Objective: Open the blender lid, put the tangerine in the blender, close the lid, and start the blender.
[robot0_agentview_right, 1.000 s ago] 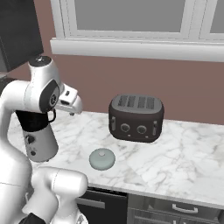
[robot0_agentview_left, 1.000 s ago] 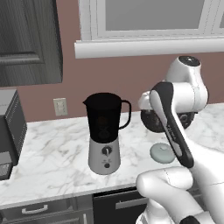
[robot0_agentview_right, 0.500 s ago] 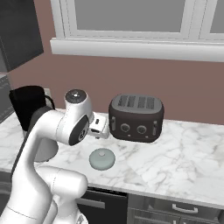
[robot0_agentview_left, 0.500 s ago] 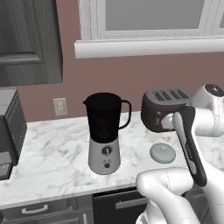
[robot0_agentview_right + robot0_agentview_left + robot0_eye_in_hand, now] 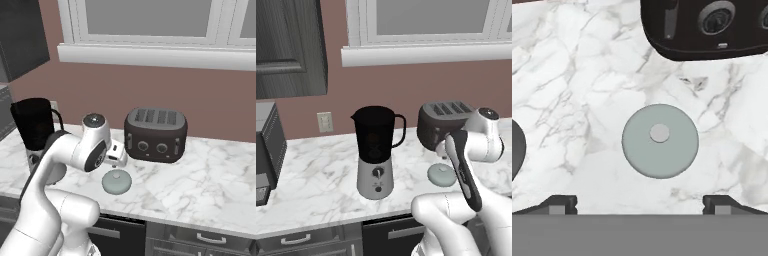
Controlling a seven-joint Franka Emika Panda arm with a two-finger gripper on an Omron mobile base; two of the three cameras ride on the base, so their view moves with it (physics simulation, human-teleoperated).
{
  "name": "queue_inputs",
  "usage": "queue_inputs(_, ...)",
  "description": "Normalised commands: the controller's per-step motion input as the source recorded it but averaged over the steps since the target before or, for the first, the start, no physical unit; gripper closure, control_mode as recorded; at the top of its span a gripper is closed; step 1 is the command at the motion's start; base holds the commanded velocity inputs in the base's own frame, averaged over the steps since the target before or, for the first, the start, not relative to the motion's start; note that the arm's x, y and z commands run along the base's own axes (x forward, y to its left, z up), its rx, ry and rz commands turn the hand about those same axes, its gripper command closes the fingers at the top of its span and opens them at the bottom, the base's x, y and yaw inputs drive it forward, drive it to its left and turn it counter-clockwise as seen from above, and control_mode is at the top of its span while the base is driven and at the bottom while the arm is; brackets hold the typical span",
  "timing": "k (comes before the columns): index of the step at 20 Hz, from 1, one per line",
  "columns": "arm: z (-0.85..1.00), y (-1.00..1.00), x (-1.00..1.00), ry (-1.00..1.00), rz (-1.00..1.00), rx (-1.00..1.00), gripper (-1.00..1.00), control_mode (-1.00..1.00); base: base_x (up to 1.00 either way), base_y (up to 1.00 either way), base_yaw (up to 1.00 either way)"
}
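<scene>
Claw state: the claw [image 5: 640,205] is standing wide, its two tips showing far apart at the bottom of the hand view, and it is holding nothing.
Claw position: it is hanging above the lid [image 5: 660,140], looking down on it; no contact is showing.
Lid position: the lid [image 5: 116,180] is lying on the tabletop [image 5: 200,185], just in front of the toaster [image 5: 155,134] and well to the right of the blender [image 5: 376,150].
Lid orientation: it is resting dome side up, with the knob pointing straight up. Being round, it has no long axis in plan; its one axis is running vertically through the knob.
Blender position: the blender is standing upright on the tabletop, left of the toaster, jar mouth uncovered, spout to the left and loop handle to the right in the left base view.
Tangerine: an orange tint is glimmering faintly inside the dark jar; it is too dim to confirm as the fruit.
Task stage (judgement): the lid is already off, so closing is likely the step in hand.
Risk 1: the low dome is offering little to grip; tips closing off centre may be sliding past the knob and skidding the lid across the marble.
Risk 2: the toaster is sitting just behind the lid, so a descent drifting that way may be bumping it.
Risk 3: a tilted lid may be seating crookedly on the jar rim.
</scene>
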Motion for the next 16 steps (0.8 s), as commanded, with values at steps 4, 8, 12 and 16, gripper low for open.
queue_inputs(4, -0.48, 0.0, 0.07, 0.22, 0.0, -0.06, -1.0, -1.0, 0.0, 0.0, 0.0)
queue_inputs(8, -0.42, 0.0, 0.26, 0.35, 0.0, -0.09, -1.0, -1.0, 0.0, 0.0, 0.0)
queue_inputs(12, -0.44, -0.08, 0.36, 0.19, 0.0, -0.01, -1.0, -1.0, 0.0, 0.0, 0.0)
queue_inputs(16, -0.27, -0.28, 0.26, 0.08, 0.03, 0.0, -1.0, -1.0, 0.0, 0.0, 0.0)
